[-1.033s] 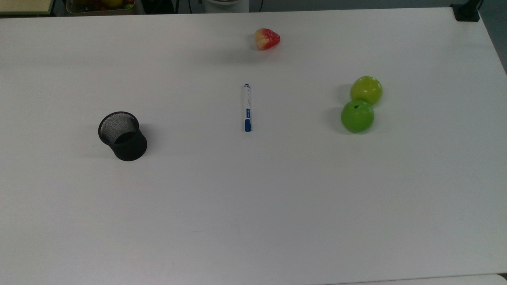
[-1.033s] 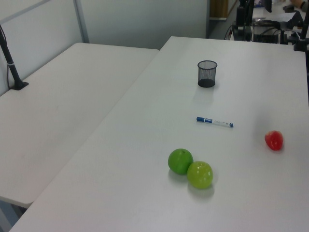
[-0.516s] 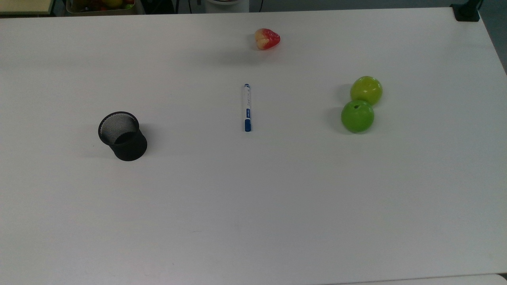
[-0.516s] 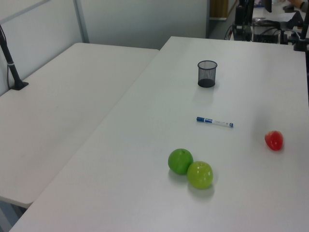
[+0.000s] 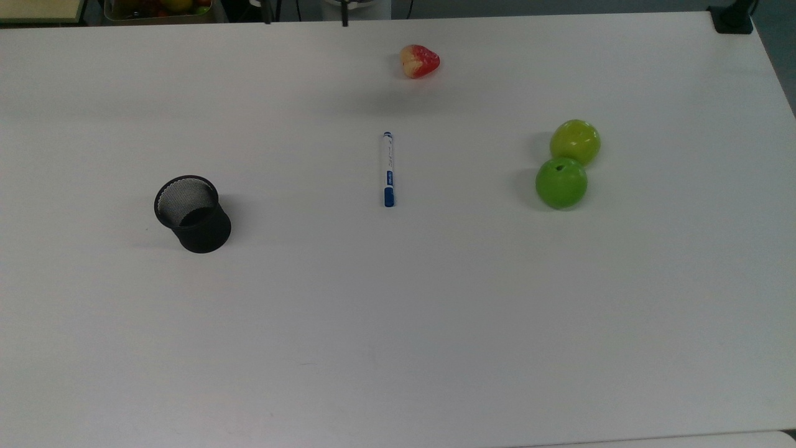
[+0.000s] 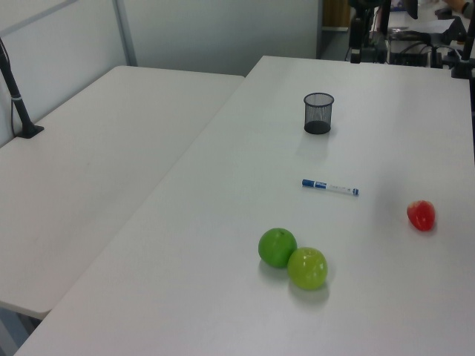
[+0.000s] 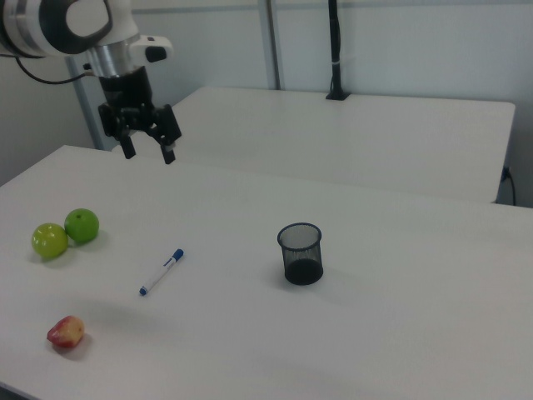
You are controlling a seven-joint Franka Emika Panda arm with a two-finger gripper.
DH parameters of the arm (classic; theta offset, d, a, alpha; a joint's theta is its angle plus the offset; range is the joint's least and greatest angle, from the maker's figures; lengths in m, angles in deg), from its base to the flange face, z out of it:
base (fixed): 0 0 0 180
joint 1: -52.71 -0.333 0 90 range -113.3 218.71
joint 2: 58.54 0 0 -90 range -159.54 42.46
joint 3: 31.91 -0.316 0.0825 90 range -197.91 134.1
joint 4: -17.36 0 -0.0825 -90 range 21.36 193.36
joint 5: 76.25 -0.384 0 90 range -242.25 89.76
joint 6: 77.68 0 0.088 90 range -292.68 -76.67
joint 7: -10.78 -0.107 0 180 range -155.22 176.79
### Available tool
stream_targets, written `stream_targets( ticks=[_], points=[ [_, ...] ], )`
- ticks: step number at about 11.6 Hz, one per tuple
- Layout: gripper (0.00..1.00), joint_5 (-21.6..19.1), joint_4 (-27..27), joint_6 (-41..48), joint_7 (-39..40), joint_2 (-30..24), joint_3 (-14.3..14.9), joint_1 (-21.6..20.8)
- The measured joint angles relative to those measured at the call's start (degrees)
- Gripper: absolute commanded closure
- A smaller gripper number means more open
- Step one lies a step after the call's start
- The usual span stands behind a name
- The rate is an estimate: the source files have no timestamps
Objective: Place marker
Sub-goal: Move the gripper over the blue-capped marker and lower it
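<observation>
1. Five loose things sit on the white table (image 5: 398,342), and none is in the robot's grasp — the job is at its very start, the approach step, as I read it.
2. Going left to right in the top view: the black mesh cup (image 5: 193,214) stands upright at about nine o'clock from the table's middle, mouth open upward, well apart from everything else.
3. Next comes the marker (image 5: 388,168), lying flat near the centre, its long axis running twelve to six, blue cap at the six o'clock end. Nothing touches it.
4. At twelve o'clock from the marker, near the far edge, rests a red-and-yellow fruit (image 5: 419,61).
5. At three o'clock sit two green apples (image 5: 567,164), touching one another.
6. In the right view the gripper (image 7: 147,142) hangs high in the air at the upper left, fingers spread wide and pointing down, carrying nothing.
7. The next move, I judge, calls for bringing it over the marker's white barrel, turning the fingers to straddle the barrel crosswise, and coming down to table height — the pen is slim, so a low, centred pinch matters. The cup looks the likely place for it.
</observation>
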Motion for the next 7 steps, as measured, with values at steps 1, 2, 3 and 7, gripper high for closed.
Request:
stream_targets(
  ticks=[1, 2, 3, 7],
  points=[
    [0.0, 0.0, 0.0, -0.12, -1.96, 0.03, -1.74, -0.29],
    [0.0, 0.0, 0.0, -0.17, -3.0, 0.1, -2.8, -0.48],
    [0.0, 0.0, 0.03, -0.48, -4.51, 0.35, -4.38, -0.65],
    [0.0, 0.0, 0.85, -3.03, -6.95, 3.25, -6.34, -0.66]
  ],
)
